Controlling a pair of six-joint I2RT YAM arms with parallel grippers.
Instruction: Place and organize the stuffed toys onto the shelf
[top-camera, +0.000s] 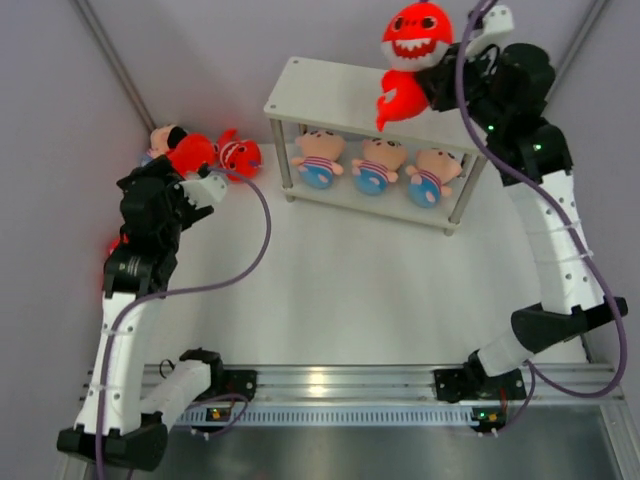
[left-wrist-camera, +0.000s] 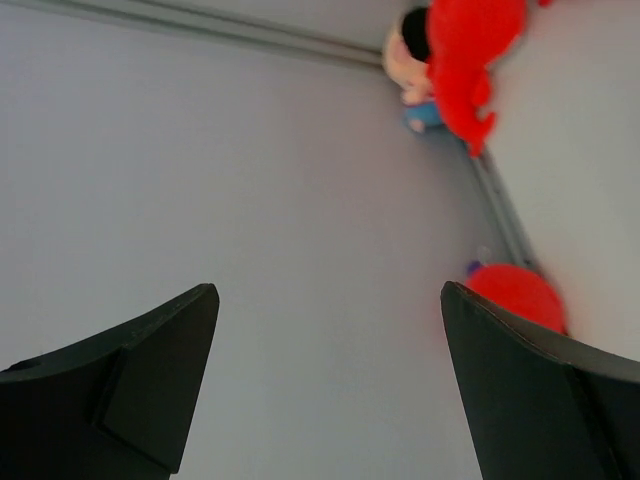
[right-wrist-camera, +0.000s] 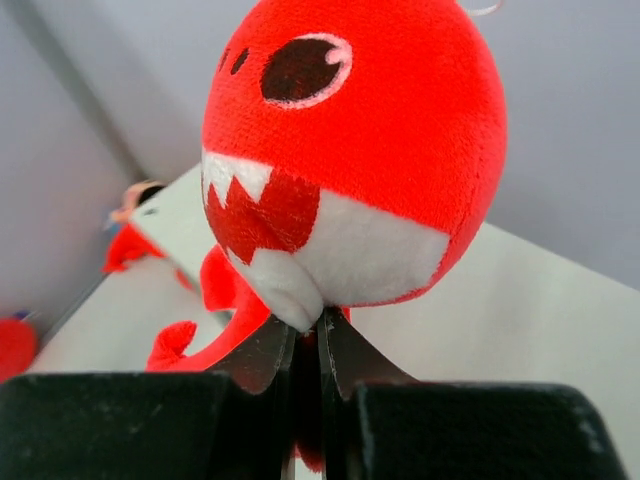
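My right gripper is shut on a red shark and holds it just above the right end of the shelf's top tier. In the right wrist view the shark is pinched from below by the closed gripper. Three striped dolls sit side by side on the lower tier. My left gripper is open and empty, next to two more red sharks and a doll at the back left. The left wrist view shows the gripper, one shark and another.
Grey walls enclose the white table at the back and on both sides. The loose toys lie in the back left corner against the wall. An aluminium rail with the arm bases runs along the near edge.
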